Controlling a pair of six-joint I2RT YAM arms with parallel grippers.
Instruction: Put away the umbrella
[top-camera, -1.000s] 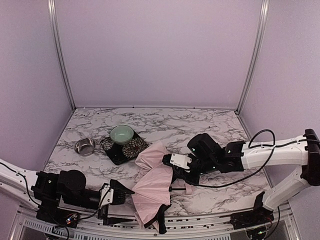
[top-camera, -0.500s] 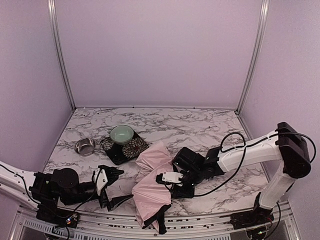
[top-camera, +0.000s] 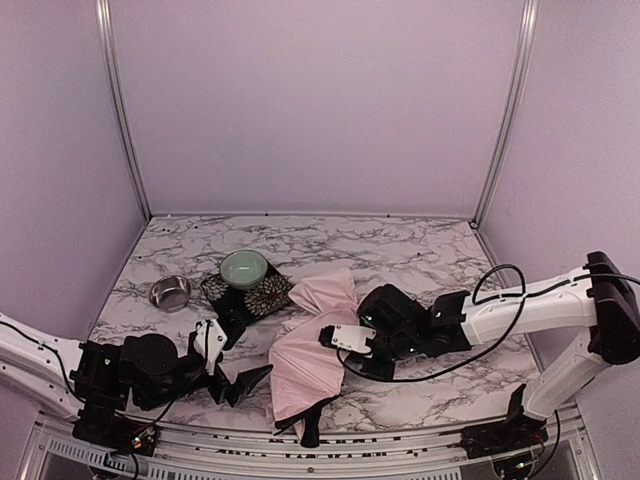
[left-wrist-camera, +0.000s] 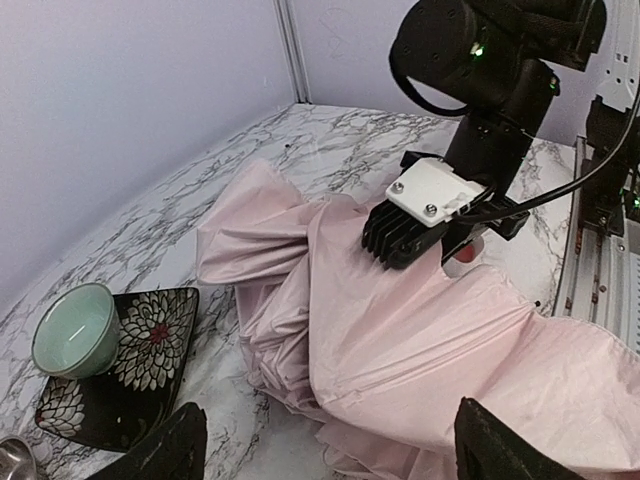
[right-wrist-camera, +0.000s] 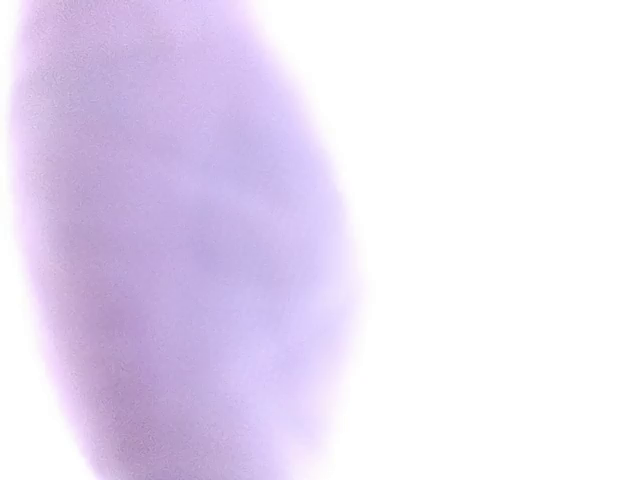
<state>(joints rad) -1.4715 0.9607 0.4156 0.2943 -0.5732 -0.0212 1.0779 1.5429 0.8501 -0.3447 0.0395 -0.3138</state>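
- Where the white, grey-veined marble desk (top-camera: 420, 250) is viewed from above, a small round bowl of shiny steel (top-camera: 171, 292) is found at its far left.
- Just to the right, a square dark mat (top-camera: 262, 297) printed with pale flowers is laid flat. A smooth, pale green bowl (top-camera: 244, 268) is seated on its rear corner.
- Nearer the front edge, the left gripper (top-camera: 240, 355) is held well above the desk, with its black fingers spread wide. Nothing is caught between them, and one finger is reached over the mat's near corner.
- At the middle of the desk, the umbrella (top-camera: 310, 345) is laid as a collapsed heap of matte, pale pink fabric, deeply folded and creased. Its rear edge is placed just beside the mat. Black lining and strap (top-camera: 305, 428) are trailed from its near end towards the desk's front edge.
- On the right side of the heap, the right gripper (left-wrist-camera: 392, 240) is lowered onto the fabric. Its ribbed black fingers are pressed together beneath a white bolted plate. Whether a fold is pinched between them cannot be told.
- From the right wrist, only a washed-out blur of lilac and white is given, and no shape can be made out.
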